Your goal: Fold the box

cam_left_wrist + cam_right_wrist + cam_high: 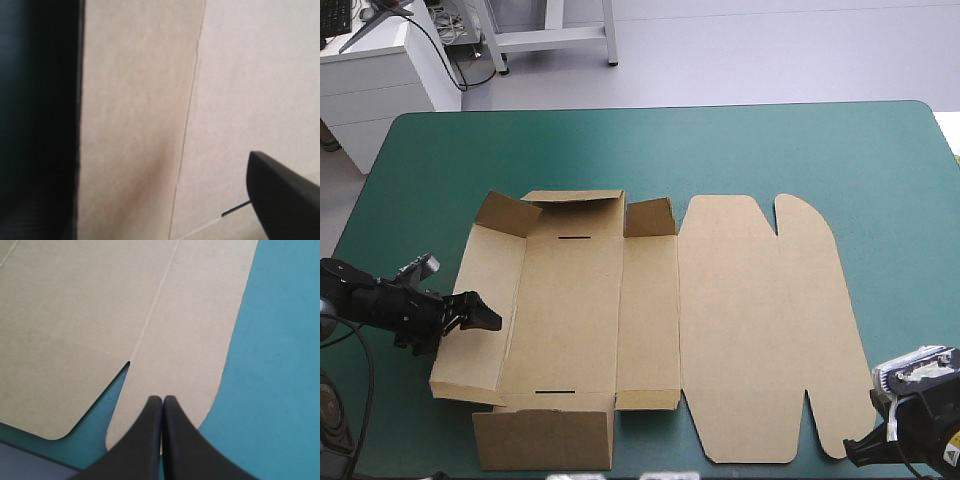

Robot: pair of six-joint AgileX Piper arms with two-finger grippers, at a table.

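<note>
Left gripper (488, 318), fingers apart at the box's (570, 310) left wall, needed a square pinch; right gripper (162, 400) sat closed.

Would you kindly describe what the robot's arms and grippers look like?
The left arm and right arm are mostly black and bulky. The left gripper and right gripper each have two broad, smooth black fingers shaped like curved fins, tapering to rounded tips, with no markings visible.

Box (570, 320) matt brown board; table cover (620, 150) smooth.
</note>
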